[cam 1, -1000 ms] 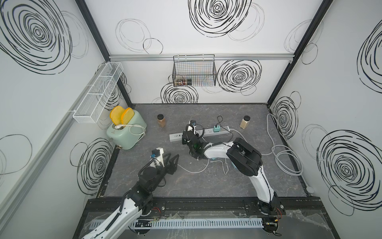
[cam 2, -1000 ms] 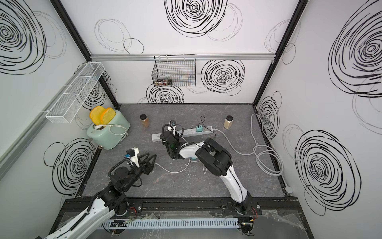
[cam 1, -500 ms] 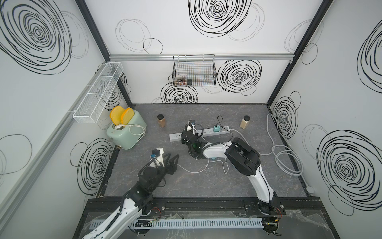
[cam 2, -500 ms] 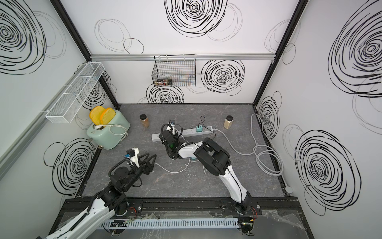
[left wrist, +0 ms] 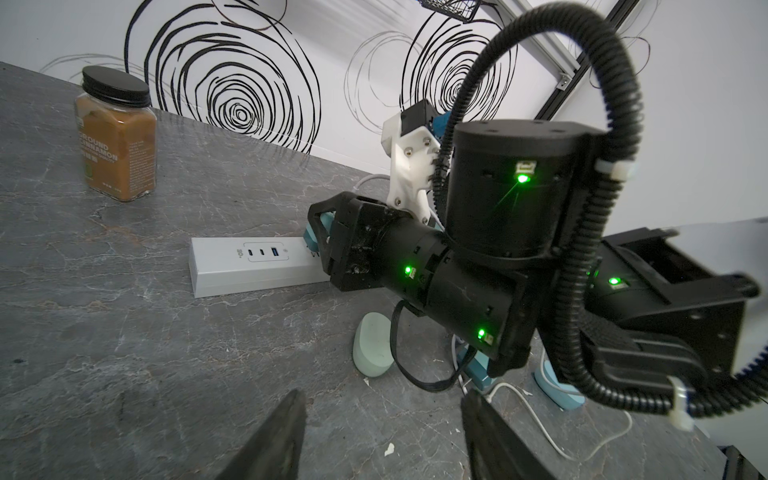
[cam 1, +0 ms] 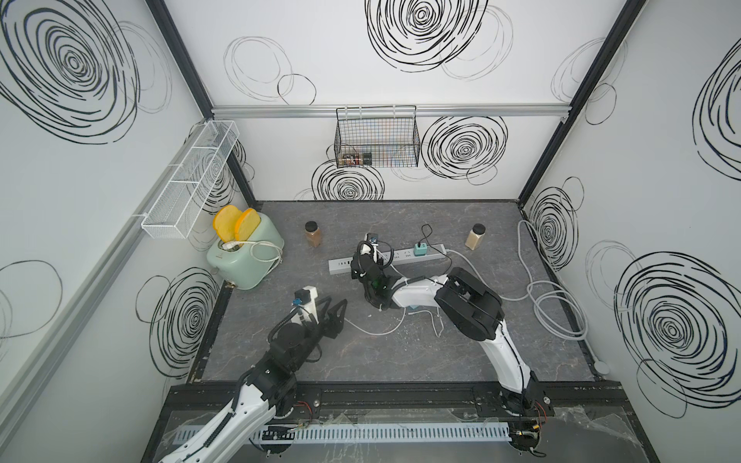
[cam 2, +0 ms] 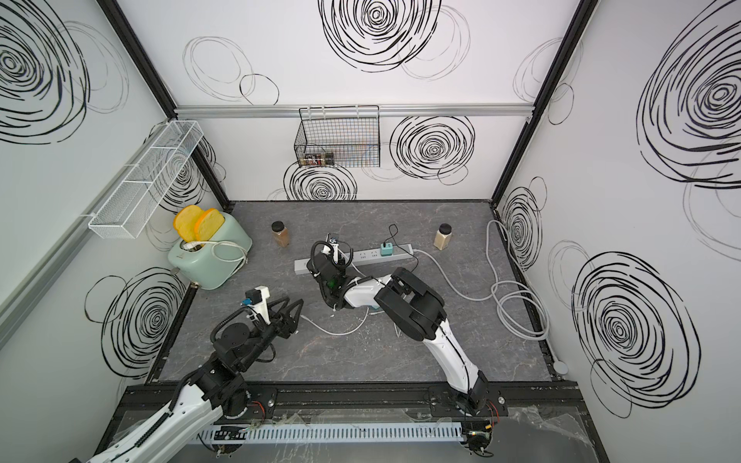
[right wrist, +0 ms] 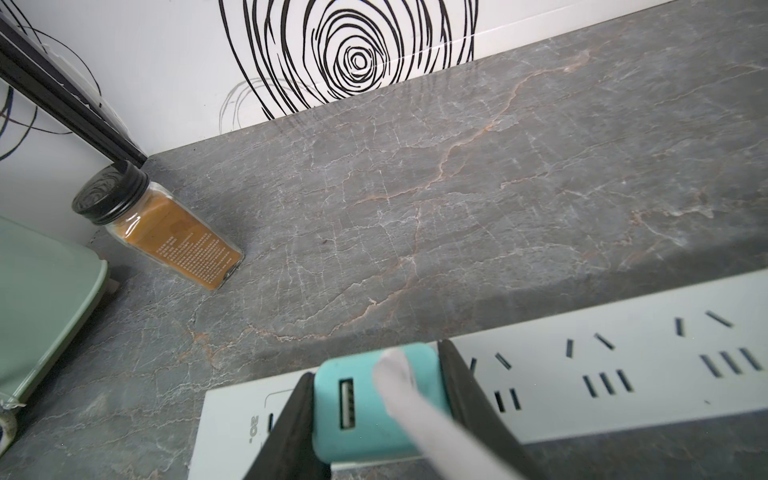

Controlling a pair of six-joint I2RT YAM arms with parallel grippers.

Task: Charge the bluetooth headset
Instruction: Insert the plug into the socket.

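My right gripper is shut on a teal USB charger, held at the left end of the white power strip. In the left wrist view the charger's prongs show just at the strip. A white cable lies loose on the table. My left gripper hovers open by the cable's end, with nothing between its fingers. The headset seems to be the pale green pad and blue pieces, mostly hidden under my right arm.
A second teal charger with a black lead sits in the strip. A cinnamon jar, a pale spice jar and a green toaster stand behind. Grey cable coils lie at the right wall.
My right arm's elbow has edged slightly to the left with the charger held. The left arm has not moved, and neither gripper has changed its opening.
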